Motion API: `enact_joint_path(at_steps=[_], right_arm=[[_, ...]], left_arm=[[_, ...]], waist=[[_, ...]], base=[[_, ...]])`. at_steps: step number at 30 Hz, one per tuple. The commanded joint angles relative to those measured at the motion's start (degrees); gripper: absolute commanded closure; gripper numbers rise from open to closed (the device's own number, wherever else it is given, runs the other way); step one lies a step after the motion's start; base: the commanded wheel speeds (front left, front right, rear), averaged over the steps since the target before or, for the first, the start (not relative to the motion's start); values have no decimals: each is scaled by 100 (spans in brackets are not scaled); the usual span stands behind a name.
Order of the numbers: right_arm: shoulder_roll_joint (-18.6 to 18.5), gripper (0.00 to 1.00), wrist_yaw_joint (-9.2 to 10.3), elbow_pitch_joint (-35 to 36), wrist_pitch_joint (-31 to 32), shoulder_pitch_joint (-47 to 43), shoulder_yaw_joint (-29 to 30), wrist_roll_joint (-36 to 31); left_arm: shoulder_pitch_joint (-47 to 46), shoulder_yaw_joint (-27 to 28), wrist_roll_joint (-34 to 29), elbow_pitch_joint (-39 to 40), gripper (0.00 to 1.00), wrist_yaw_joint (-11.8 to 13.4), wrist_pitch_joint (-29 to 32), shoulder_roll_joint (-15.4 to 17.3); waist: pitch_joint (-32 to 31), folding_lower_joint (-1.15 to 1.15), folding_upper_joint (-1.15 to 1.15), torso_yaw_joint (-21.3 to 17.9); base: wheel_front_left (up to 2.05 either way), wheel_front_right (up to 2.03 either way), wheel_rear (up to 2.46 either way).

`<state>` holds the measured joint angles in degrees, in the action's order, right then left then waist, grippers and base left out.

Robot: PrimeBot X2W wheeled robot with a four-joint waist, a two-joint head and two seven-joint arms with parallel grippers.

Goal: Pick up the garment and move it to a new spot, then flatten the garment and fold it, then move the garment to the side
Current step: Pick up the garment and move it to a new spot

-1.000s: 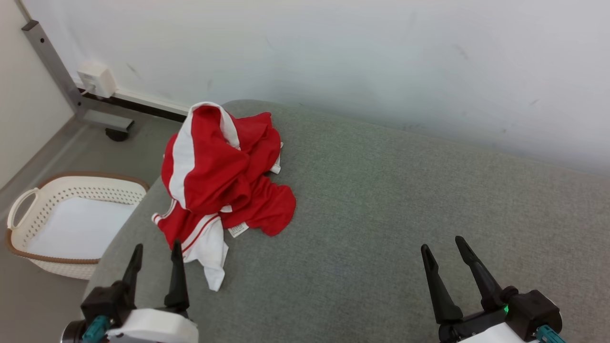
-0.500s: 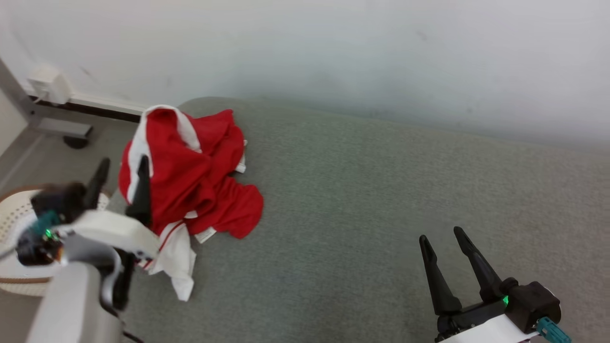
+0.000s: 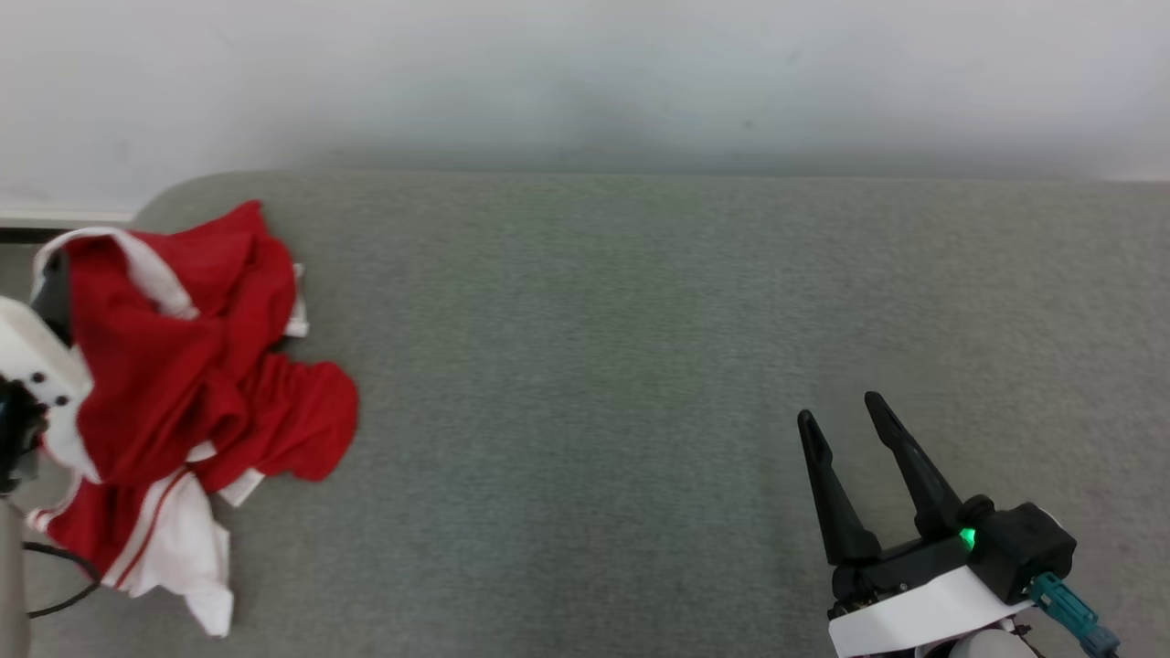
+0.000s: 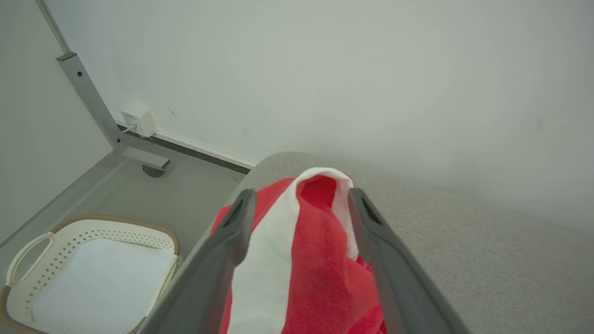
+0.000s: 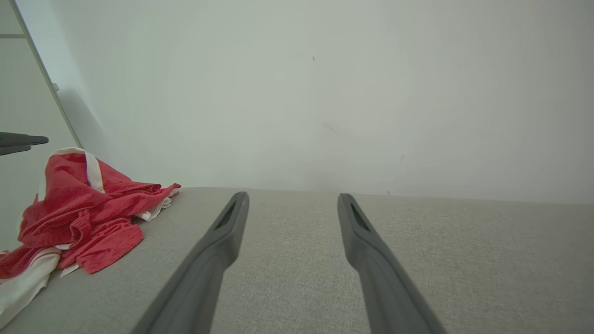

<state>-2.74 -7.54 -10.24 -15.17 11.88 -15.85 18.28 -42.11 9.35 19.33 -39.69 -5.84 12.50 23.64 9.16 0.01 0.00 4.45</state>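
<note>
Garment point(image 3: 169, 379) at cushion point(image 3: 640, 366) L edge

The right tool point(image 3: 839, 408) is held above the near right part of the grey padded surface point(image 3: 594, 366). Its two long dark fingers point(image 3: 827, 493) are spread well apart and pointed toward the far edge. A green light point(image 3: 964, 539) is lit on its black wrist point(image 3: 1015, 548), and a white forearm shell point(image 3: 914, 612) is seen behind it.

The left tool point(image 4: 300, 195) is held at the left edge of the surface, near the far left corner, with both fingers point(image 4: 234, 232) parted widely. In the head view its white wrist housing point(image 3: 27, 356) is seen at the left border. A dark shape just above it is perhaps one finger.
</note>
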Motion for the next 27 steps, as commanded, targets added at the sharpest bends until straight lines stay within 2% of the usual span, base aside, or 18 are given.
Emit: enact_joint_path(at_steps=[1, 5, 11, 12, 13, 14, 19, 27], right_arm=[[-26, 0, 10, 9, 4, 74, 2, 73], [-25, 0, 10, -1, 4, 108, 1, 24], [-25, 0, 10, 21, 4, 130, -7, 33], [-24, 0, 10, 9, 4, 127, -34, 45], [-23, 0, 10, 0, 4, 122, -60, 60], [-25, 0, 10, -8, 4, 121, -82, 77], [-25, 0, 10, -45, 4, 142, -94, 116], [-26, 0, 10, -78, 4, 59, -50, 156]], left_arm=[[-98, 45, 75, -269, 0, -21, 115, 171], [-260, 104, 152, -927, 0, -32, 305, 482], [-420, 187, 231, -1740, 0, 2, 501, 678], [-438, 187, 221, -1839, 19, 24, 468, 724], [-457, 188, 219, -1917, 62, 37, 431, 747], [-470, 187, 230, -1999, 100, 26, 384, 748], [-535, 28, 121, -2242, 100, -7, 170, 738], [-884, -499, -173, -2035, 100, -114, -211, 654]], waist=[[176, -1, 0, -361], [280, -1, 0, -634], [445, -1, 0, -869], [459, -1, 0, -889], [469, -1, 0, -903], [477, -1, 0, -915], [415, -1, 0, -902], [-12, -1, 0, -693]], base=[[0, 0, 0], [0, 0, 0], [0, 0, 0], [0, 0, 0], [0, 0, 0], [0, 0, 0], [0, 0, 0], [0, 0, 0]])
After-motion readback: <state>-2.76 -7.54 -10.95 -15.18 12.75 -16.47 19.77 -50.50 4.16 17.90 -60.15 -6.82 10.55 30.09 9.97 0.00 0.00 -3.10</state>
